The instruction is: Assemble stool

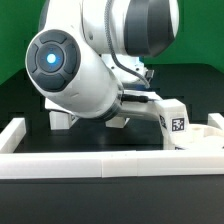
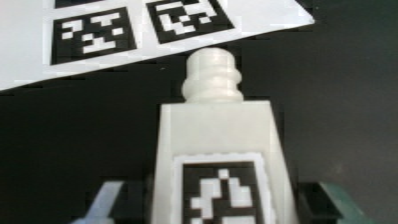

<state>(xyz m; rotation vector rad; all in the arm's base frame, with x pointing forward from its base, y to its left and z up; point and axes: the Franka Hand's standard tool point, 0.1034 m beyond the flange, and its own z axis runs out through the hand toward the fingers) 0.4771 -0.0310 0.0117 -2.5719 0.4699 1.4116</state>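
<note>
The gripper [image 2: 219, 205] is closed on 1 stool leg [image 2: 217, 130] over the worktop [image 2: 338, 90], peg end pointing toward the marker board [image 2: 107, 45]; lift straight and slowly so it cannot twist

Bright even light; both views soft, grainy; white leg [image 2: 217, 130] glary.

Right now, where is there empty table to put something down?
Bare black table shows beside the held leg, past the edge of the marker board, and in a strip between the front rail and the arm. Under the arm it is mostly bare too.
</note>
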